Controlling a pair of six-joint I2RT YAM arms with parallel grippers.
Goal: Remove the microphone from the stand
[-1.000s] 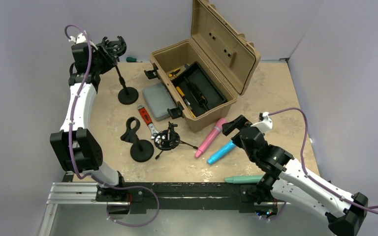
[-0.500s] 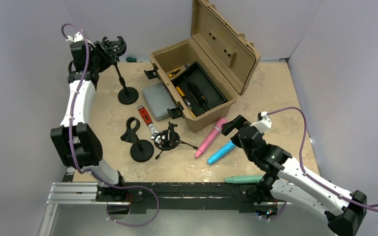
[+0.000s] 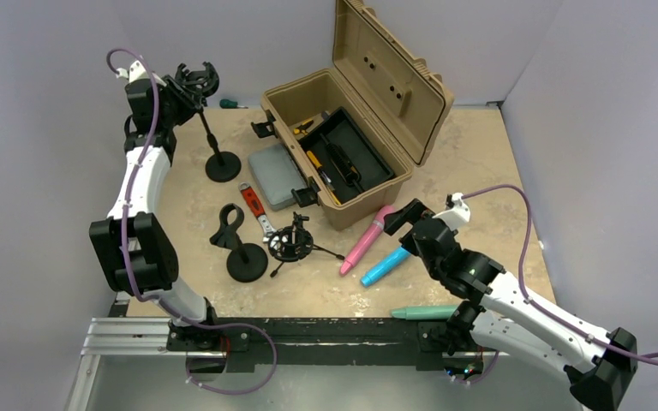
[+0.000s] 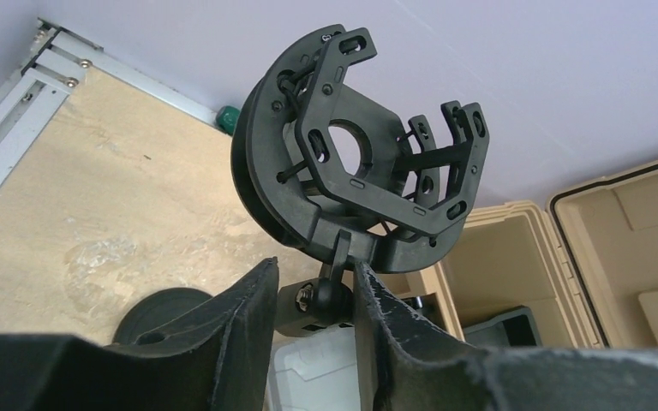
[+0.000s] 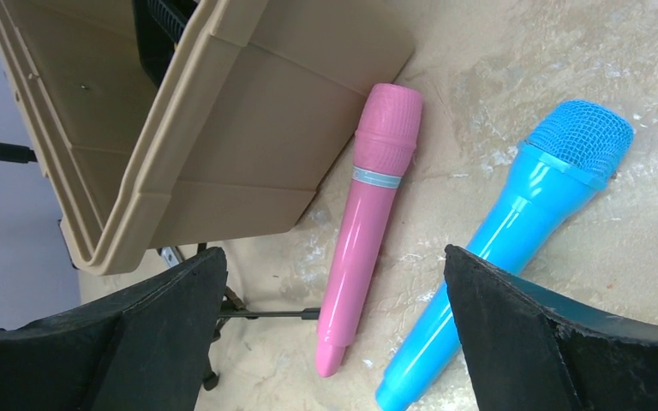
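Beige stone-look tabletop [image 3: 471, 163], lavender walls all round, viewed from above. Can't find a mic seated in any cradle. Got three lying loose instead: pink microphone [image 5: 368, 214] and blue microphone [image 5: 514, 205] side by side at about 4 o'clock on the table, just off the toolbox [image 5: 223, 154] corner, plus teal microphone [image 3: 424, 312] down at 5 o'clock by the rail. Going by that, probably nothing left to pull out.

Got the left gripper [image 4: 315, 287] way up at 10 o'clock, nearly closed and pinching the swivel knuckle [image 4: 313, 301] under the empty shock mount [image 4: 394, 193] of the tall stand [image 3: 208, 133]. Got the right gripper [image 5: 332, 257] spread wide, holding nothing, hovering over the pink and blue pair, with pink between the fingers and blue running under the 3 o'clock one.

On handling: guessing light, rigid, smooth plastic, so a bit slippery and keen to roll. Best to pinch across the straight handle near the middle, not the fatter head.

As for obstacles: pink head right up near the toolbox wall, can't say if touching. Blue just beside it, so easy to nudge one while closing on the other. Over at 8 o'clock, clip stand, well apart, and tripod mount [image 3: 291, 244] — its leg reaches right up to the pink tail end, so could get in the way.
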